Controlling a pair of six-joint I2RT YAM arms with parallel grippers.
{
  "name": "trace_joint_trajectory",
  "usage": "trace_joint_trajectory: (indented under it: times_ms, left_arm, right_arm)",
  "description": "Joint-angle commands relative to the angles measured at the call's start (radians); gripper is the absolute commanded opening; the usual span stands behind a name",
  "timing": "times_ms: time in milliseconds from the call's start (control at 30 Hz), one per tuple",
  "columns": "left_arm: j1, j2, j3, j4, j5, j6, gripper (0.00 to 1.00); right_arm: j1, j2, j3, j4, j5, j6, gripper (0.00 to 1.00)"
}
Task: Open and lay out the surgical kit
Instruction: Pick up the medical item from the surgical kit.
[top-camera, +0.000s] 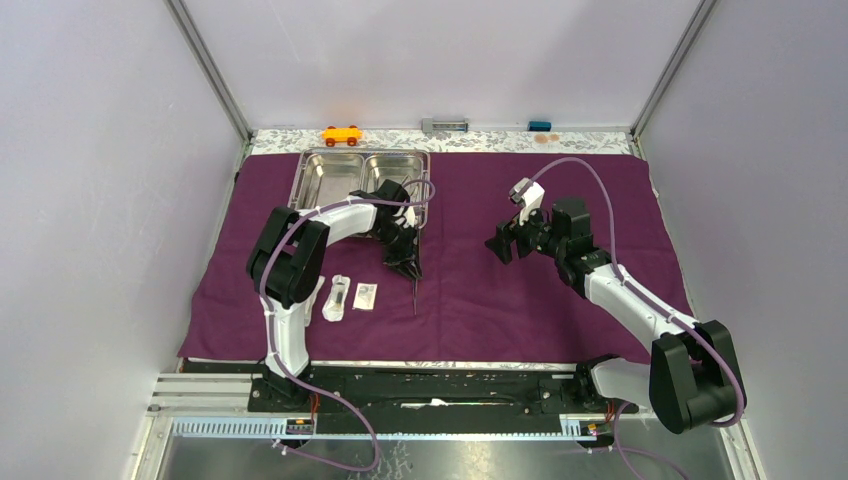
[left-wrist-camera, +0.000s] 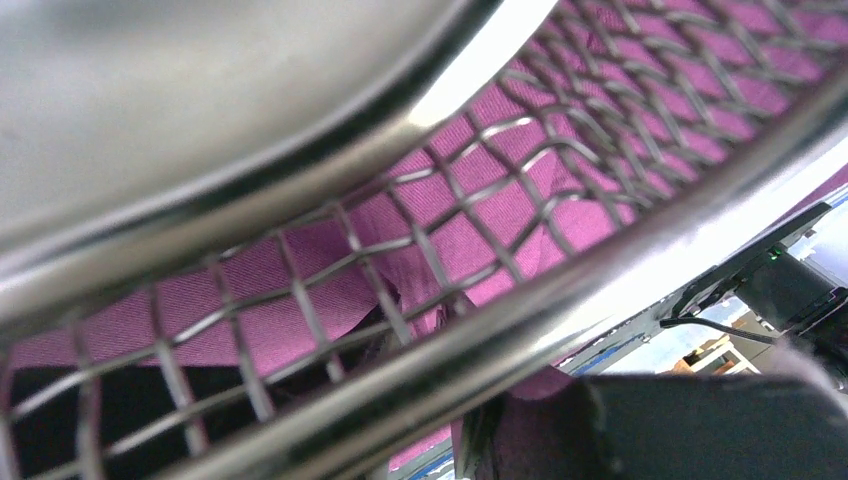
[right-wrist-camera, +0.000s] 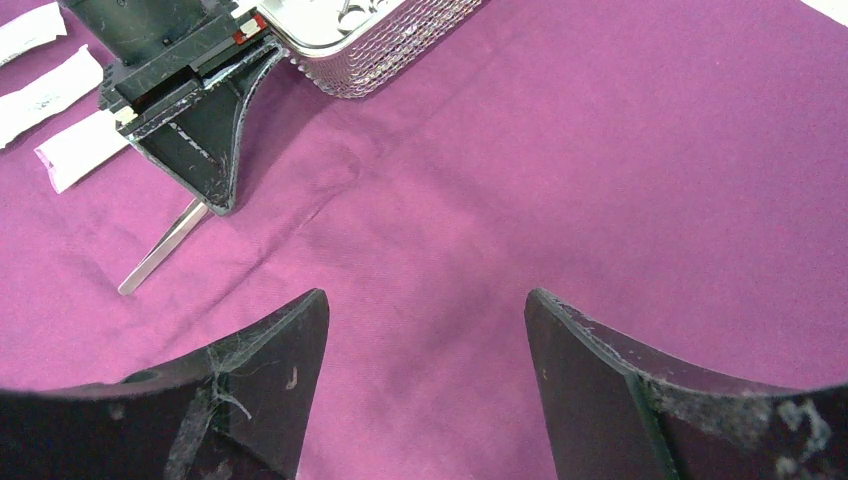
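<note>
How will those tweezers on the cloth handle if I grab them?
The tweezers look like thin, flat polished steel: probably light, stiff, slippery. Lying flat on the soft purple cloth, they likely won't roll, but a grab may pinch fabric too.

the left arm (top-camera: 290, 260) is folded at the elbow, the left gripper (top-camera: 408, 262) pointed downward, its jaw gap not made out. the right arm (top-camera: 640, 300) is stretched forward, the right gripper (right-wrist-camera: 425, 300) held spread wide.
</note>
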Motion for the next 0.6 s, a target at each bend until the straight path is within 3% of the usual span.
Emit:
trace_joint_trajectory:
  times_ms: [0,567]
  left_arm:
    - [0.005,0.011,-0.002,0.023,-0.046,0.010,0.29]
    - [0.005,-0.021,-0.012,0.031,-0.068,0.021,0.35]
  right_arm:
    - [-0.006,0.004,0.001,0.027,-0.020,-0.012,0.78]
    - [-0.006,0.006,0.003,0.028,-0.027,-0.007,0.78]
